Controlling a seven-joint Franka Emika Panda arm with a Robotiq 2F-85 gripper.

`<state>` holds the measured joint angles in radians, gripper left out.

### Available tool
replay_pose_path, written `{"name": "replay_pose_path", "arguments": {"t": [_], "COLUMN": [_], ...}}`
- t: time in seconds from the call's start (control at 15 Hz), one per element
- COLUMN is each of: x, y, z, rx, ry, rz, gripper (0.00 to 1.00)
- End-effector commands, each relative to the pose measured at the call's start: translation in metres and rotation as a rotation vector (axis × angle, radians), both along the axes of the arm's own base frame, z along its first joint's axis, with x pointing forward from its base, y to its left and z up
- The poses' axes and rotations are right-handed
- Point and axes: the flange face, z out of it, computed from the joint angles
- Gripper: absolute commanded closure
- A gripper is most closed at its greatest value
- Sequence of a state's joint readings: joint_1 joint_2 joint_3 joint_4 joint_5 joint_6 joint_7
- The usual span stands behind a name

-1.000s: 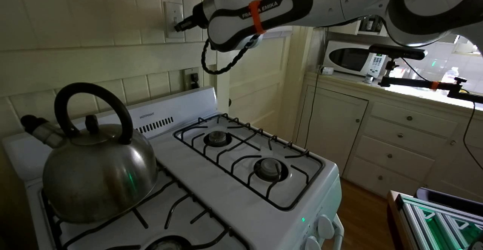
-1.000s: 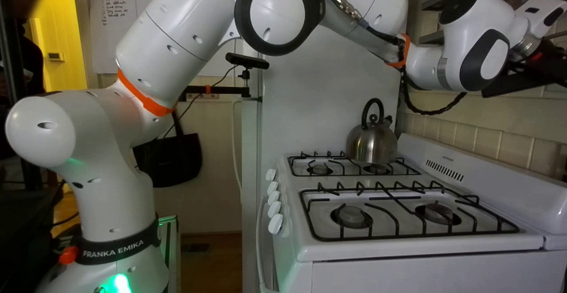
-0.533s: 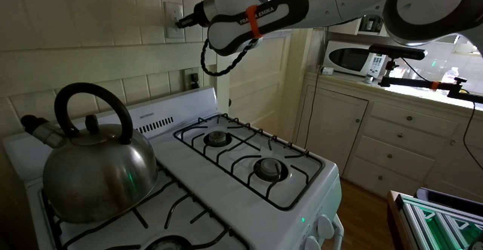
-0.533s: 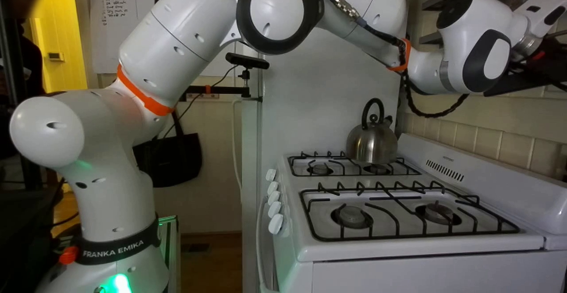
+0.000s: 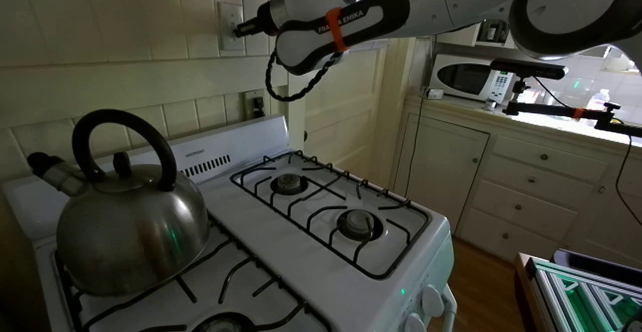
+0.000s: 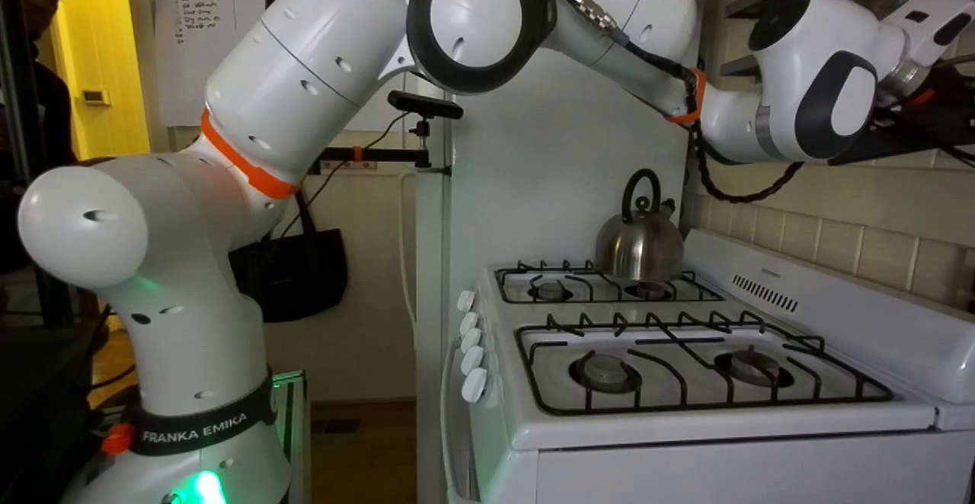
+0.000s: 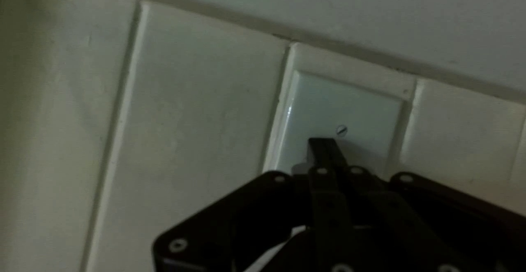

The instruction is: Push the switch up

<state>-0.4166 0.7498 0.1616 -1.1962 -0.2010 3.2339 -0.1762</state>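
Note:
The switch is an upright cream-white wall plate (image 5: pixel 228 15) above the stove's back in an exterior view. It also shows in the wrist view (image 7: pixel 349 99), with a screw on it and its lower part behind my fingers. The toggle is hidden or too small to make out. My gripper (image 5: pixel 236 32) is shut with nothing seen between its fingers. Its fingertips, also in the wrist view (image 7: pixel 321 142), are right in front of the plate's middle. I cannot tell whether they touch it.
A white stove (image 5: pixel 273 221) with black grates stands below the arm. A steel kettle (image 5: pixel 130 231) with a black handle sits on it. A lower outlet plate (image 5: pixel 249 105) with a dark plug is on the wall. A black hanging cable (image 5: pixel 301 94) loops under the wrist.
Over the last second my fingertips have risen slightly along the plate, while the forearm behind them has dipped a little. In the last half second the arm has barely moved.

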Motion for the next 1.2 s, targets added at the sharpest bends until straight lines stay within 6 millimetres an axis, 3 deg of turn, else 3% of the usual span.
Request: {"name": "replay_pose_path", "arguments": {"t": [0.0,0.67,1.13], "x": [-0.003,-0.009,-0.019], "y": [0.002,0.001,-0.001], "z": [0.024,0.035,0.065], "rx": [0.030,0.079,-0.002], "ry": [-0.060,-0.081,-0.080], "rz": [-0.006,-0.009,0.025], "gripper": [1.00,1.00,1.00]}}
